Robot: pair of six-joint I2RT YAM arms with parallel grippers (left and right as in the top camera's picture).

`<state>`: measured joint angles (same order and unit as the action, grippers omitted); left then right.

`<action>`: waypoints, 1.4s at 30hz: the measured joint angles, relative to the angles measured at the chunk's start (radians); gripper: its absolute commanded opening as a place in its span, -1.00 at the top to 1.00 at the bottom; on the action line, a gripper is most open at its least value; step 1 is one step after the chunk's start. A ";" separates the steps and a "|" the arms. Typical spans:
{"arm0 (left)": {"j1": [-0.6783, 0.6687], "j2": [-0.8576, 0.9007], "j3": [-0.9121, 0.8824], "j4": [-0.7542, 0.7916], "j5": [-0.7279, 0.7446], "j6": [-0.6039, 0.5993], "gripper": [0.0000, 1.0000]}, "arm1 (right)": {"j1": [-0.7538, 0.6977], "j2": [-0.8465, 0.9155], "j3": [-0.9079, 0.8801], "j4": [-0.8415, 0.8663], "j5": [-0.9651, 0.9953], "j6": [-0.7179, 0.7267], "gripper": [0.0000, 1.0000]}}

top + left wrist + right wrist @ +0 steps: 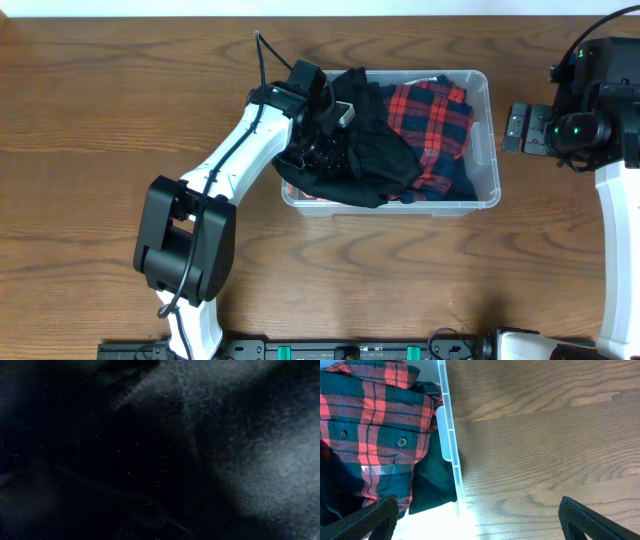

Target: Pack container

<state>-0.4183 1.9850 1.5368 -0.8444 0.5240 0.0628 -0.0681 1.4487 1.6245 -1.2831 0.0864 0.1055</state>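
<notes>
Container (488, 140), upright, long axis left-right

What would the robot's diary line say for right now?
task: pack container | left hand: down in black cloth, grip hidden | right hand: open, beside container | plaid shirt: inside

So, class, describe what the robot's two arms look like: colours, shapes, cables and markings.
Both arms have white links and chunky black joint housings. The left arm carries a thin black cable along it. The right arm shows small green lights on its black wrist; its fingers are black.
</notes>
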 measured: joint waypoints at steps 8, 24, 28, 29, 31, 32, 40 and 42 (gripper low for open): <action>0.005 -0.154 0.029 -0.126 -0.144 -0.015 0.16 | 0.000 0.000 -0.001 0.000 0.000 0.000 -0.98; -0.071 -0.327 -0.071 -0.136 -0.166 -0.066 0.16 | 0.000 0.000 -0.002 0.002 -0.001 0.000 -0.98; -0.074 -0.215 -0.106 -0.082 -0.134 -0.071 0.16 | 0.000 0.000 -0.002 0.002 -0.001 0.000 -0.98; -0.073 -0.192 -0.105 -0.075 -0.119 -0.073 0.16 | 0.000 0.000 -0.002 0.002 -0.001 0.000 -0.98; -0.072 -0.150 -0.100 -0.068 -0.097 -0.076 0.16 | 0.000 0.000 -0.002 0.002 -0.001 0.000 -0.98; -0.071 -0.129 -0.097 -0.062 -0.089 -0.079 0.16 | 0.000 0.000 -0.002 0.002 -0.001 0.000 -0.99; -0.063 -0.023 -0.094 0.016 -0.060 -0.089 0.00 | 0.000 0.000 -0.002 0.002 -0.001 0.000 -0.99; -0.062 -0.023 -0.081 -0.004 -0.072 -0.089 -0.06 | 0.000 0.000 -0.002 0.000 -0.001 0.000 -0.98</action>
<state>-0.4801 1.9625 1.4559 -0.8486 0.4515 -0.0261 -0.0681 1.4490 1.6226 -1.2827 0.0853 0.1055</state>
